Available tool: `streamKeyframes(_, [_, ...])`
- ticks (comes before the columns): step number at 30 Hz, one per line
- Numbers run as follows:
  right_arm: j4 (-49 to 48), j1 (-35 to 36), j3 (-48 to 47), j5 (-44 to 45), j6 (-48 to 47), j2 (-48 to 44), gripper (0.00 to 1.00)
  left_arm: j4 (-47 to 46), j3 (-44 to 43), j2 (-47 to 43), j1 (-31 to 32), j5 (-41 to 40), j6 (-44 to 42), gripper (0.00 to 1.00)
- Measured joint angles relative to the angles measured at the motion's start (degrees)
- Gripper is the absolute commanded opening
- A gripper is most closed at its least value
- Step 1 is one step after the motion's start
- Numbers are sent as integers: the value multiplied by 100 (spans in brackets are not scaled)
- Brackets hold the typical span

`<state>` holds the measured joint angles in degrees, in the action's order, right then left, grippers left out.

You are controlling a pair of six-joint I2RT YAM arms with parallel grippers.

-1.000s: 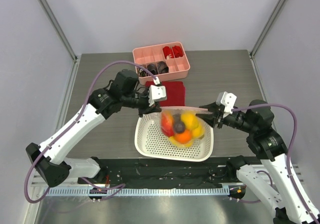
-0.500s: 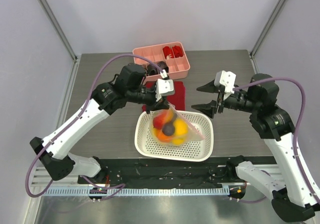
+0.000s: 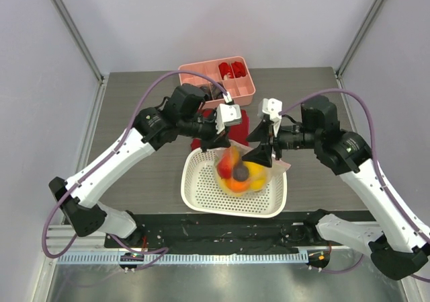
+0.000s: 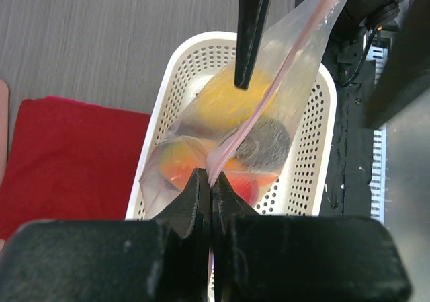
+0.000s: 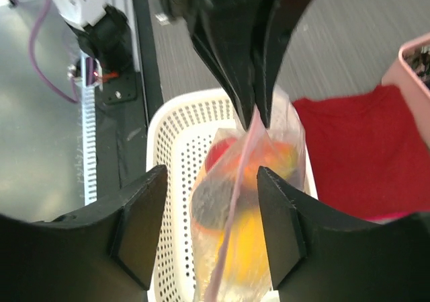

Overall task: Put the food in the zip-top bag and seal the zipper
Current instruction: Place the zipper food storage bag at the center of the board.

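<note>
Sealing asks care: left jaws clamp the zipper [image 4: 272, 100] end; right jaws, wide open astride it at 3 o'clock, should close beside them, then slide along.

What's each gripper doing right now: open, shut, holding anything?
Left gripper: shut, pinching the zip-top bag at its mouth edge.
Right gripper: open, a finger on either side of the bag, gripping nothing.

Food [image 3: 238, 172] inside the zip-top bag [image 3: 273, 172] over the basket [image 3: 200, 189], cloth [image 3: 244, 126] just behind, divided tray [image 3: 250, 93] behind that.
</note>
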<state>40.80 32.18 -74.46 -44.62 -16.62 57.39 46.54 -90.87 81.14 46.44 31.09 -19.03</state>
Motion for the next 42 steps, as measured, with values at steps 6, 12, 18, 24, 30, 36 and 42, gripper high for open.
streamKeyframes(6, [343, 186, -9, 811, -208, 304, 51, 4, -11, 2, 2, -7, 70, 0])
streamKeyframes(12, [466, 267, -9, 1137, -330, 326, 1, 4, -11, 2, 2, -7, 131, 6])
streamKeyframes(18, [380, 302, -140, 1569, 17, 221, 1, -22, -179, -4, 0, 2, 431, 55])
streamKeyframes(24, [79, 299, -837, 2326, 208, 208, 1, -273, -520, -214, -63, -66, 970, 100])
streamKeyframes(30, [-225, 249, -933, 3314, -85, 116, 1, -590, -933, -382, -540, -321, 1613, 100])
streamKeyframes(36, [-667, -1209, -890, 3445, -402, 407, 1, -1003, -940, -446, -977, -634, 2208, 100])
streamKeyframes(42, [-1220, -3407, -1211, 2553, -426, 1606, 1, -1154, -791, -452, -1161, -756, 2461, 100])
